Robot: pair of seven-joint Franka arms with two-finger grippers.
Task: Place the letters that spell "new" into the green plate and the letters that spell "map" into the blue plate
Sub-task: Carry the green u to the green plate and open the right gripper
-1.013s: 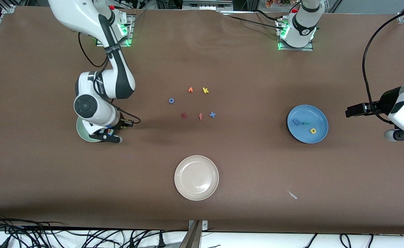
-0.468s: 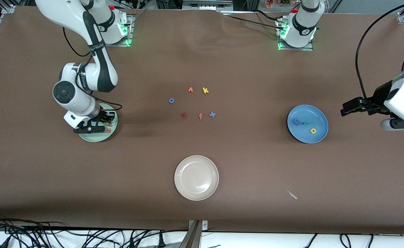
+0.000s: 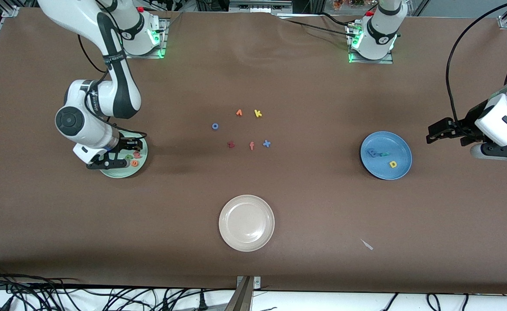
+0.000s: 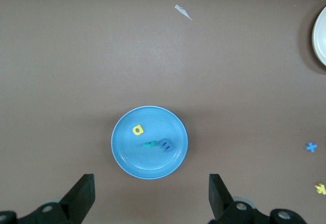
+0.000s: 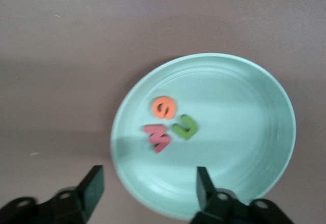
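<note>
The green plate (image 3: 121,172) holds the orange e (image 3: 134,163), pinkish w (image 3: 137,154) and green n (image 3: 129,157). My right gripper (image 3: 108,164) hangs open over that plate's rim. The right wrist view shows the green plate (image 5: 244,132), e (image 5: 164,107), w (image 5: 158,137) and n (image 5: 185,127) ahead of the empty right gripper (image 5: 148,183). The blue plate (image 3: 383,171) carries the light blue m (image 3: 372,152), teal p (image 3: 383,154) and yellow a (image 3: 393,164). My left gripper (image 3: 497,151) waits open, high beside it, seen as left gripper (image 4: 151,186) short of the blue plate (image 4: 145,160).
Mid-table lie an orange v-shaped letter (image 3: 239,112), yellow k (image 3: 258,113), blue o (image 3: 215,126), dark red z (image 3: 231,144), orange f (image 3: 251,146) and blue x (image 3: 266,144). A cream-white plate (image 3: 247,242) and a white scrap (image 3: 367,244) sit nearer the front camera.
My right gripper went from shut to open and shifted toward the right arm's end of the table, uncovering the letters in the green plate. The left arm drifted slightly.
</note>
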